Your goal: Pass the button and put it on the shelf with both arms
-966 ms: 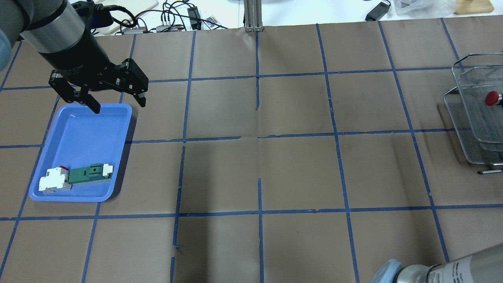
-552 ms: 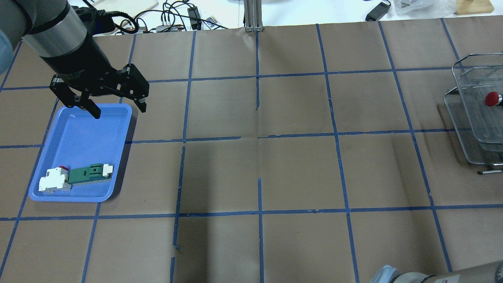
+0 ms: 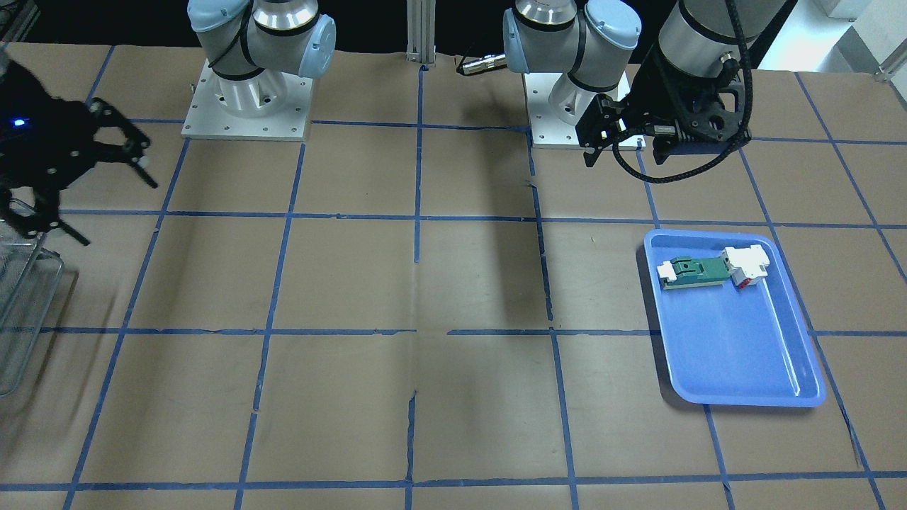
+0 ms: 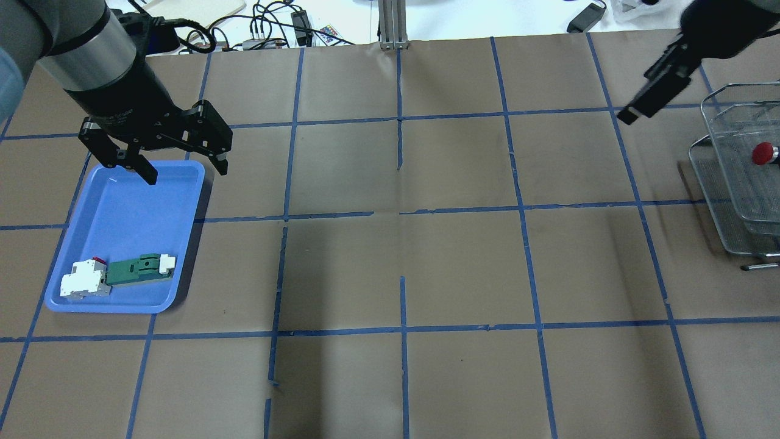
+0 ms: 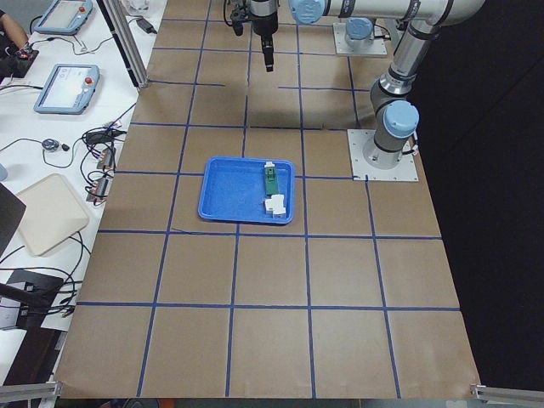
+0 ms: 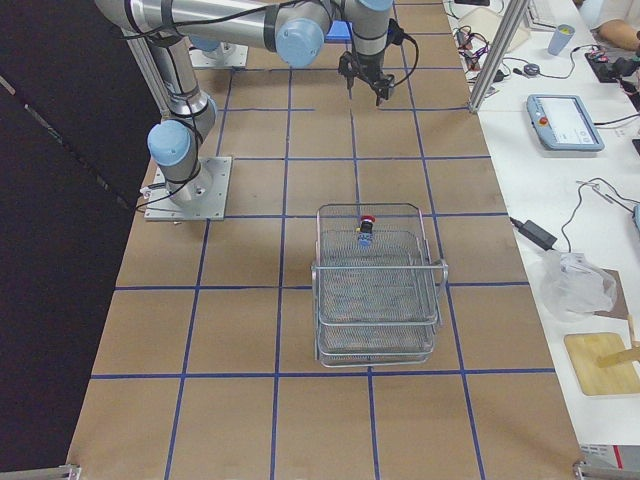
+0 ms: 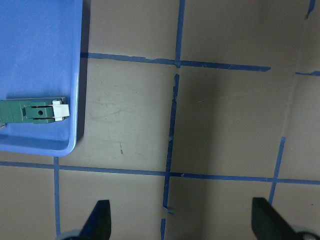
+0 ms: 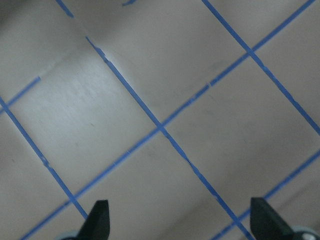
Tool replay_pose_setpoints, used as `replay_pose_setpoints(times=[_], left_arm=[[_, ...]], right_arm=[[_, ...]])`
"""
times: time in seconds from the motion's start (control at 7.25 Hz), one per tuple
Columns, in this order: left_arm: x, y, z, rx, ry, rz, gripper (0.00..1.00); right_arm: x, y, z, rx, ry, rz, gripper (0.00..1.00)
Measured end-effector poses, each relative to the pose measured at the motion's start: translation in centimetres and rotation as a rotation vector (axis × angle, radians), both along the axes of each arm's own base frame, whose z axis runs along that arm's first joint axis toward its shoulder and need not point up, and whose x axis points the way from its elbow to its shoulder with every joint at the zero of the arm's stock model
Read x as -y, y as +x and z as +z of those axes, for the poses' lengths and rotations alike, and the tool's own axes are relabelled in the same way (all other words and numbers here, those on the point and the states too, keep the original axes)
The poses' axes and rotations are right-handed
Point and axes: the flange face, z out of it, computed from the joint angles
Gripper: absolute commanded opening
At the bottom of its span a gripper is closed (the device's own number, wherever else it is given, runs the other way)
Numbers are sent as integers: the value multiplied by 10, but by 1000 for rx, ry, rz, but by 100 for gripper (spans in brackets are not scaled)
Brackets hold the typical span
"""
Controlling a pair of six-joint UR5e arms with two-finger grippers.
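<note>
Button (image 4: 763, 153) lies in shelf (image 4: 731, 207), 3 o'clock on the overhead view — placement looks done. Right gripper (image 8: 180, 224) spread, empty, at 1 o'clock. Left gripper (image 4: 186, 172) spread, empty, at 10 o'clock by blue tray (image 4: 122, 207) — likely standing clear.

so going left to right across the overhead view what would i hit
white block → green-and-white part → aluminium post → right gripper → button

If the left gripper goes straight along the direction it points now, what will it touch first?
The left gripper would most likely meet the brown table paper beside the blue tray, not the tray itself; depth is unclear.
</note>
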Motion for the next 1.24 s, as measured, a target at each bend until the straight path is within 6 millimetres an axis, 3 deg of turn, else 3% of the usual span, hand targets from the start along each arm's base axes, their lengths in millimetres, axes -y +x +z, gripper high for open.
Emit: replay_pose_setpoints(times=[0.14,0.28,0.41,0.83,0.97,1.24], left_arm=[[-1,0,1,1,-3,0,100],[-2,1,2,7,-2,0,100],[-3,2,2,21,2,-1,100],[-5,4,13,46,-18,-3,100],[-4,4,11,46,-13,-6,100],[3,3,-3,41,13,-12,100]], right_arm=[[-9,50,4,3,11,-69,100],[-15,79,5,-1,14,-150,100],[-17,90,3,-6,32,-268,100],[-25,74,12,-121,61,-625,100],[-32,71,20,-114,73,-760,100],[-37,68,23,-120,87,-858,100]])
